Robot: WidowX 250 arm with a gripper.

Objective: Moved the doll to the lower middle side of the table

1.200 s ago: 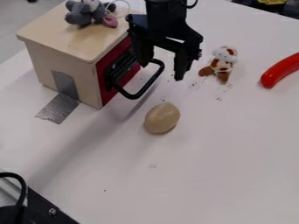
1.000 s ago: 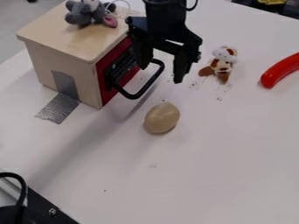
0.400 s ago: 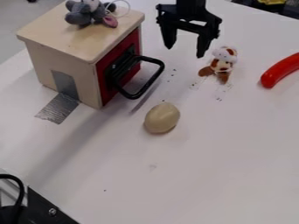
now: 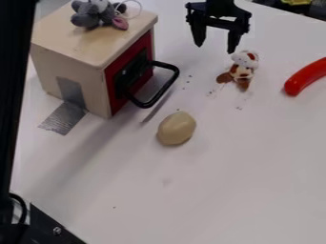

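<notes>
Hovering near doll [image 4: 243,71] — spread gripper [image 4: 215,48]

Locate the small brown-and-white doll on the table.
In the camera view, the doll lies on the table's far side, right of center, just below the open gripper and left of the red curved object.

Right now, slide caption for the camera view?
Open tool near the brown-and-white doll, pale oval object nearer the camera, grey plush on the red-doored wooden box.
</notes>
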